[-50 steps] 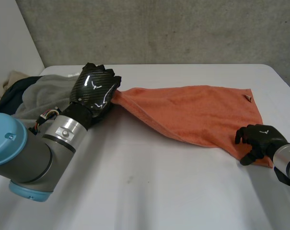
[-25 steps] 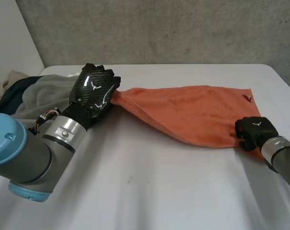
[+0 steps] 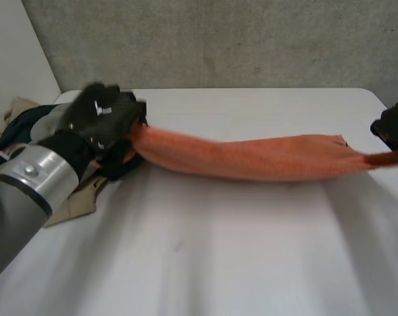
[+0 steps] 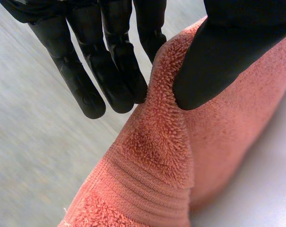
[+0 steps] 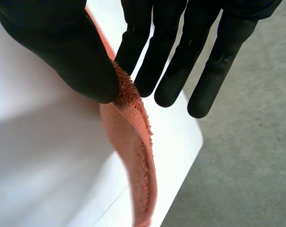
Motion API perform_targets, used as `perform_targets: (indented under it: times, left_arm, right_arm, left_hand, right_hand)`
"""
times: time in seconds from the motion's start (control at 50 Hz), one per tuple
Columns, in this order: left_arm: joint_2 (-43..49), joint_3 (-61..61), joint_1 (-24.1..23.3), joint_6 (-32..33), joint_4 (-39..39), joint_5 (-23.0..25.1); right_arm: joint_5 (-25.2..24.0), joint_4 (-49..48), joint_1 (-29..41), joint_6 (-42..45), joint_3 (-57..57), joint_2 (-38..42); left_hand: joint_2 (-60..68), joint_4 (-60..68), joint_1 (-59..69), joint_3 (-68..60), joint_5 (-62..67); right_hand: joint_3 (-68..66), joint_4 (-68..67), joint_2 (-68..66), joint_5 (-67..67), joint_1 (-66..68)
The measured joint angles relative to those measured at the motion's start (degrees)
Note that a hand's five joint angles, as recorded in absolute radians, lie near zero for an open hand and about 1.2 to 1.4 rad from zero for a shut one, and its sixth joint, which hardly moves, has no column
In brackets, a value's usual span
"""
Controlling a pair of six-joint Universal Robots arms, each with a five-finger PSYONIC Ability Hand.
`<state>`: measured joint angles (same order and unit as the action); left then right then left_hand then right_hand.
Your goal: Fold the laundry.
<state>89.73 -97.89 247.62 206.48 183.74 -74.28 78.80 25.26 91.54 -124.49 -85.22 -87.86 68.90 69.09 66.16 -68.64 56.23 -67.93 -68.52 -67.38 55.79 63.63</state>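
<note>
An orange towel (image 3: 251, 157) hangs stretched in a long band above the white table (image 3: 205, 250). My left hand (image 3: 103, 118) pinches its left corner. In the left wrist view the thumb (image 4: 218, 56) presses the orange towel (image 4: 161, 156) against the fingers (image 4: 109, 71). My right hand (image 3: 395, 125) holds the towel's right corner at the table's far right. In the right wrist view the thumb (image 5: 67, 52) and fingers (image 5: 157, 61) pinch the orange towel (image 5: 133, 142) by its edge.
A pile of other laundry (image 3: 34, 131), grey, dark and beige, lies at the table's left end under my left arm. A concrete wall (image 3: 218, 39) stands behind the table. The table's right edge and the floor (image 5: 242, 165) lie under the right hand.
The right hand closed on the towel's right corner and lifted it to the right. The left hand moved left and up. The towel went from lying flat to pulled taut between both hands.
</note>
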Motion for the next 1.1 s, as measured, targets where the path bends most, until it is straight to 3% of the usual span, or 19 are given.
perform_targets:
  times: [0.12, 0.26, 0.4, 0.56, 0.6, 0.68, 0.8, 1.1]
  left_arm:
    - [6.8, 2.0, 0.1, 0.9, -5.8, -0.1]
    - [21.0, 12.0, 0.4, 4.3, -1.0, -0.4]
    - [32.3, 34.7, 0.3, 7.9, 11.3, -0.4]
    - [36.5, 53.8, 0.4, 5.5, 35.2, -1.1]
    - [36.4, 55.1, 0.5, 4.0, 38.2, -1.2]
    - [36.0, 55.1, 1.0, 1.5, 39.4, -1.5]
    - [35.3, 50.5, 1.0, 0.7, 35.2, -1.7]
    - [36.4, 24.9, -0.8, 7.8, 28.0, -1.2]
  right_arm:
    - [0.0, 2.8, -0.6, 2.7, -0.5, 3.5]
    - [0.9, -3.0, -0.4, -0.6, 4.7, 16.8]
    - [6.1, -18.9, 0.9, -11.6, 19.9, 23.9]
    - [10.1, -46.5, 2.6, -21.2, 29.1, 21.8]
    - [10.2, -50.9, 2.8, -21.8, 29.4, 20.9]
    - [9.9, -54.5, 3.0, -21.8, 29.2, 20.1]
    - [8.1, -52.9, 2.9, -21.4, 27.7, 21.0]
    - [4.9, -35.7, 2.8, -18.3, 17.0, 31.4]
  left_hand:
    - [0.0, 0.0, 0.0, 0.0, 0.0]
    - [0.0, 0.0, 0.0, 0.0, 0.0]
    - [0.0, 0.0, 0.0, 0.0, 0.0]
    - [0.0, 0.0, 0.0, 0.0, 0.0]
    - [0.0, 0.0, 0.0, 0.0, 0.1]
    - [0.0, 0.0, 0.0, 0.0, 0.6]
    - [0.0, 0.0, 0.0, 0.0, 0.6]
    - [0.0, 0.0, 0.0, 0.0, 0.6]
  right_hand:
    - [0.0, 0.0, 0.0, 0.0, 0.0]
    - [0.0, 0.0, 0.0, 0.0, 0.0]
    - [-0.2, 0.0, 0.0, 1.0, 0.0]
    - [-0.2, 0.0, 0.0, 2.5, 0.0]
    - [-0.2, 0.0, 0.0, 2.7, 0.0]
    - [-0.2, 0.0, 0.0, 2.8, 0.0]
    - [-0.2, 0.0, 0.0, 2.8, 0.0]
    - [-0.2, -0.1, 0.0, 2.8, 0.0]
